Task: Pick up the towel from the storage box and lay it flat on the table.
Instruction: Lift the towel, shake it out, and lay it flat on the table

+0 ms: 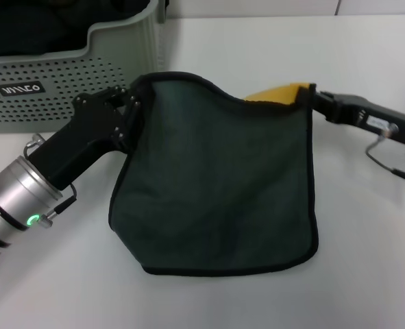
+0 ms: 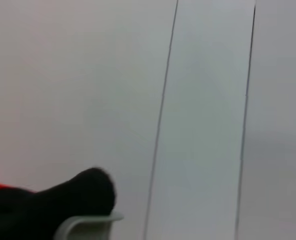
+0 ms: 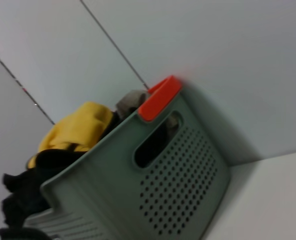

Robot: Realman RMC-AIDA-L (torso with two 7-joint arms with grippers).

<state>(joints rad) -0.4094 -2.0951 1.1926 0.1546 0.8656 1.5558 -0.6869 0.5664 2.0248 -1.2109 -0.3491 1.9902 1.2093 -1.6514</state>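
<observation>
The towel (image 1: pixel 223 178) hangs spread between my two grippers, dark grey-green side toward the head camera. A yellow fold (image 1: pixel 281 92) shows at its upper right corner. Its lower black-bound edge rests on the white table (image 1: pixel 257 41). My left gripper (image 1: pixel 132 110) is shut on the towel's upper left corner. My right gripper (image 1: pixel 316 100) is shut on the upper right corner. The storage box (image 1: pixel 86 75), pale grey-green and perforated with a black label (image 1: pixel 22 88), stands at the back left, behind my left arm.
The box holds dark cloth (image 1: pixel 44 24). The right wrist view shows the box (image 3: pixel 183 185) with a red handle (image 3: pixel 160 97), a yellow cloth (image 3: pixel 77 130) and black cloth (image 3: pixel 22 200) in it. The left wrist view shows black cloth (image 2: pixel 52 205) over the box rim (image 2: pixel 87 225).
</observation>
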